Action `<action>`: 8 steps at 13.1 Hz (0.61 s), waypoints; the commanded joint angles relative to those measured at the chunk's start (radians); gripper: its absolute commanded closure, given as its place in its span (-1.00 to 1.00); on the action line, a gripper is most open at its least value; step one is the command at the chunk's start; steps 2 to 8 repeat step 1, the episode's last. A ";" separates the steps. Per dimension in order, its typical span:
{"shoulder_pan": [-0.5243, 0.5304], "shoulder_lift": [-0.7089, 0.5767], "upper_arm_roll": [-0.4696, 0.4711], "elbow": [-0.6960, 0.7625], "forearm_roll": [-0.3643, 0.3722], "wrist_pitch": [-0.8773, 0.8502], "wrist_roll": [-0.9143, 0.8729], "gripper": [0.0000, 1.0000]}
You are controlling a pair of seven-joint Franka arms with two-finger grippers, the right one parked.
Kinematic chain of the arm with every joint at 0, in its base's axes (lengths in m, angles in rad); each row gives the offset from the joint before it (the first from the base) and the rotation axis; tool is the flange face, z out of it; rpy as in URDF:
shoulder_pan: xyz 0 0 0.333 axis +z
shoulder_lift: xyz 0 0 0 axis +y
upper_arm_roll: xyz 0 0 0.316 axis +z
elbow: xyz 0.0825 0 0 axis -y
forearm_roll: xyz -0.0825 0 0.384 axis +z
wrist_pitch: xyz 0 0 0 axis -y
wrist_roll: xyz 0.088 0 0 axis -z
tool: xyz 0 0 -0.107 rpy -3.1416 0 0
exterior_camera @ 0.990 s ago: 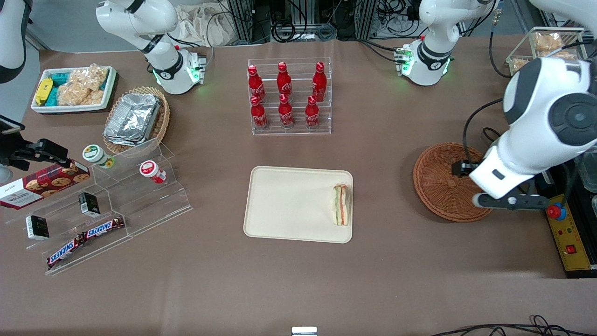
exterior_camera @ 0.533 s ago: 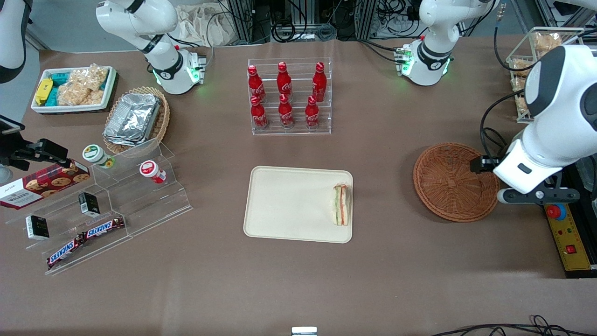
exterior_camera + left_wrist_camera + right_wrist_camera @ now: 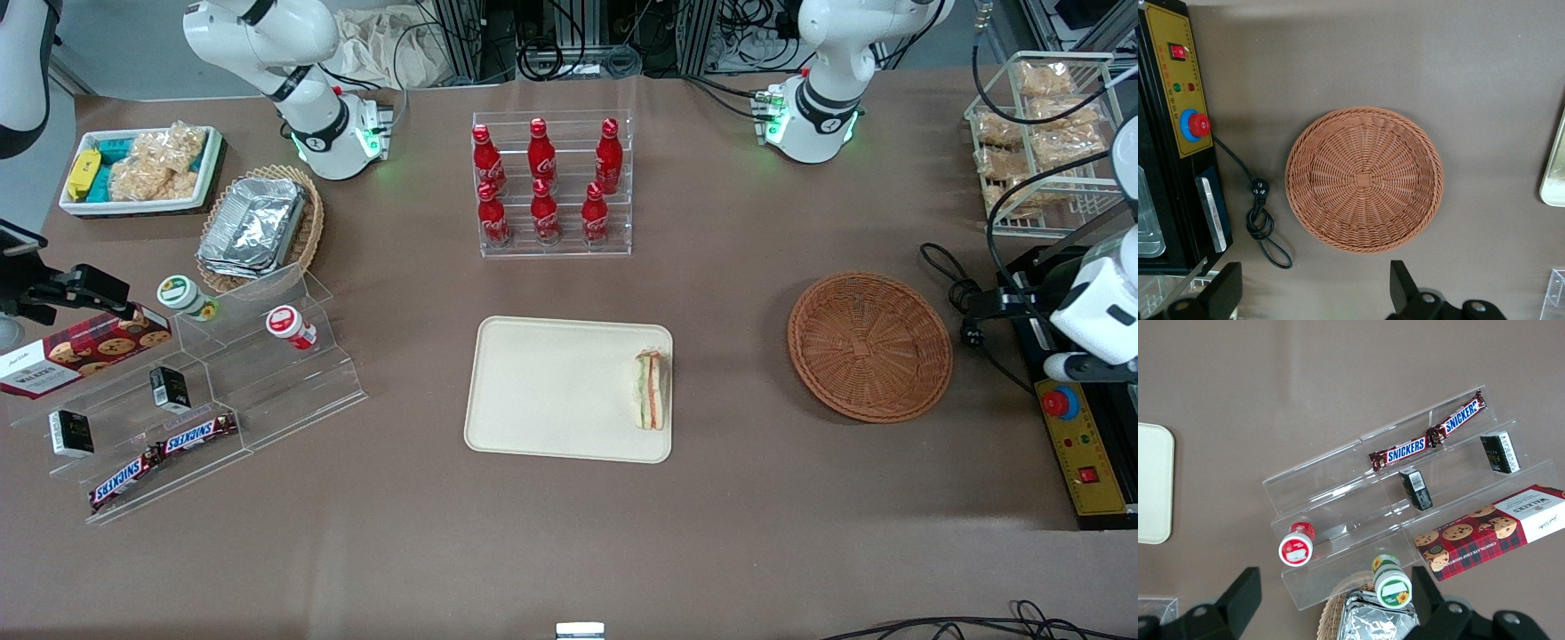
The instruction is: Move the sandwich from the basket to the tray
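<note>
Sandwich (image 3: pixel 651 390) on tray (image 3: pixel 551 391) (brown table (image 3: pixel 729 498)); gripper (image 3: pixel 1311 293) open above basket (image 3: pixel 1365 180).

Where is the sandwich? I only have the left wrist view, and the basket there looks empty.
Observer: The front view shows the sandwich lying on the tray, along the tray edge nearest the basket.
Operator: Is it fully inside the rim?
Observer: Yes, it sits just within the rim, and nothing else is on the tray.
Operator: Where is my pincer relative to the basket?
Observer: Open, as you can see. In the front view the arm's end hangs by the control box, beside the basket, toward the working arm's end of the table.
</note>
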 commanded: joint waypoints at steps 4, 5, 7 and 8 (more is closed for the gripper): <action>-0.085 -0.024 0.083 -0.021 -0.023 -0.008 0.005 -0.99; -0.085 -0.024 0.083 -0.021 -0.023 -0.008 0.005 -0.99; -0.085 -0.024 0.083 -0.021 -0.023 -0.008 0.005 -0.99; -0.085 -0.024 0.083 -0.021 -0.023 -0.008 0.005 -0.99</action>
